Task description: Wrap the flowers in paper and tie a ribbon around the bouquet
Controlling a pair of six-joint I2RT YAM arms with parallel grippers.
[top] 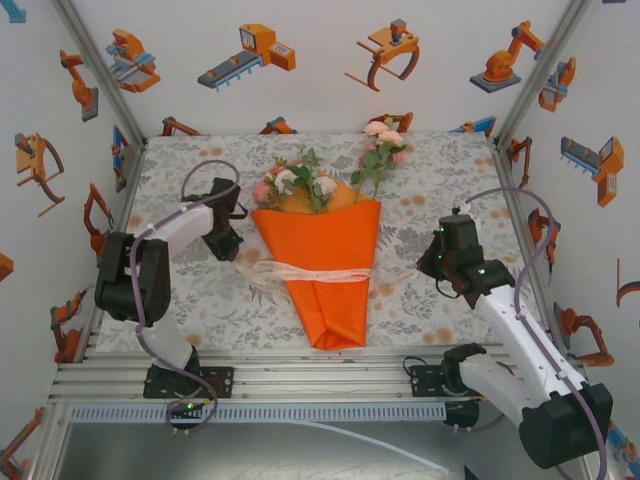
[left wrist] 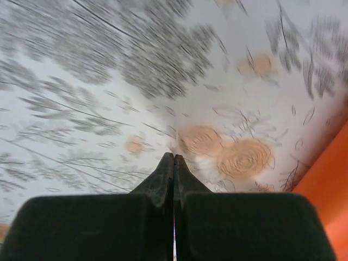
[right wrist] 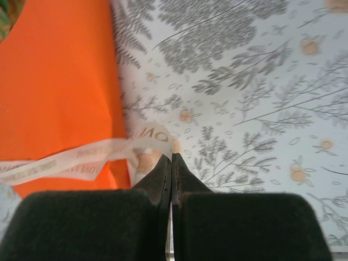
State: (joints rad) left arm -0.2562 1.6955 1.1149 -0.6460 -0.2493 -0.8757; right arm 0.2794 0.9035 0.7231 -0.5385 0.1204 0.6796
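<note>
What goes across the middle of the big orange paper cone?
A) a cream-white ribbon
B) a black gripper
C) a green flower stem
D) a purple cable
A: a sheer cream-white ribbon runs across the orange paper cone about halfway down, and its ends stretch out toward the grippers on both sides.

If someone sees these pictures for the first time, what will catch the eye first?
The bouquet in the middle of the table: a bright orange paper cone topped with pink and white flowers. A sheer cream ribbon crosses its waist. One rose stands apart from the bunch, at the cone's far right corner.
</note>
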